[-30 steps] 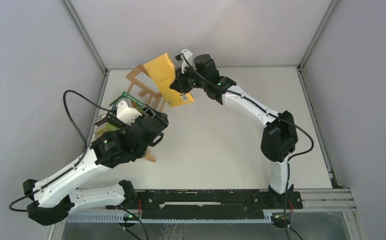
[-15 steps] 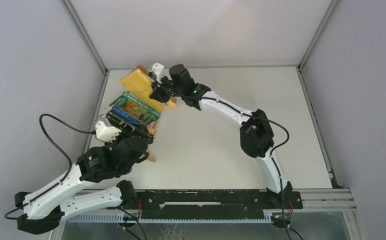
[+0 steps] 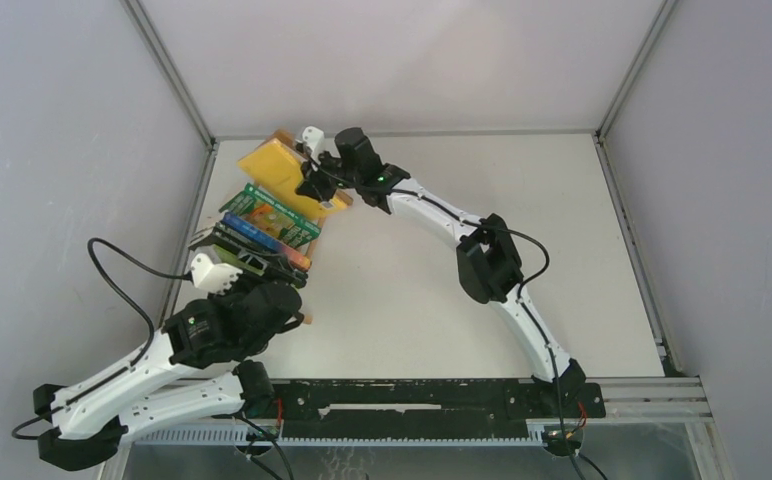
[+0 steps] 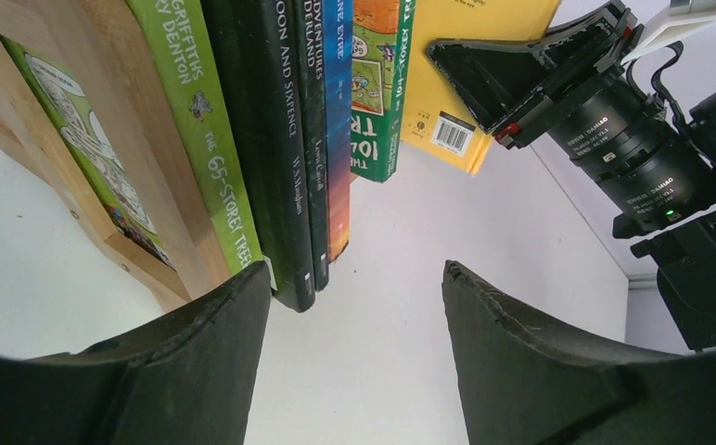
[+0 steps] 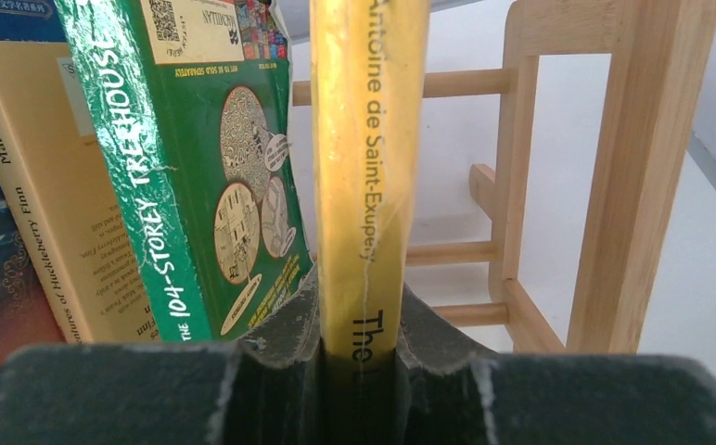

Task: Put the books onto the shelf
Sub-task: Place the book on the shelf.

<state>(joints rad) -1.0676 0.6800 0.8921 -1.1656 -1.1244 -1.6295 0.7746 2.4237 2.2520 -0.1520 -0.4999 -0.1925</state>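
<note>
Shelf [image 5: 614,185] sits at the far left of the table [image 3: 462,250], and the row of books [image 3: 262,228] fills most of it. The last one, the yellow book [image 5: 368,167], is at the far end, just beside the green book [image 5: 187,185], which leans a bit. Right gripper [image 5: 359,334] has its fingers clamped on the yellow book's spine. Left gripper [image 4: 354,273] hovers by the near end of the row, jaws wide, holding nothing. My worry is the bare slats past the yellow one. If it's let go while tilted, I reckon it flops sideways, and the leaning green one might follow. Pushing too hard could shove the whole row.
</note>
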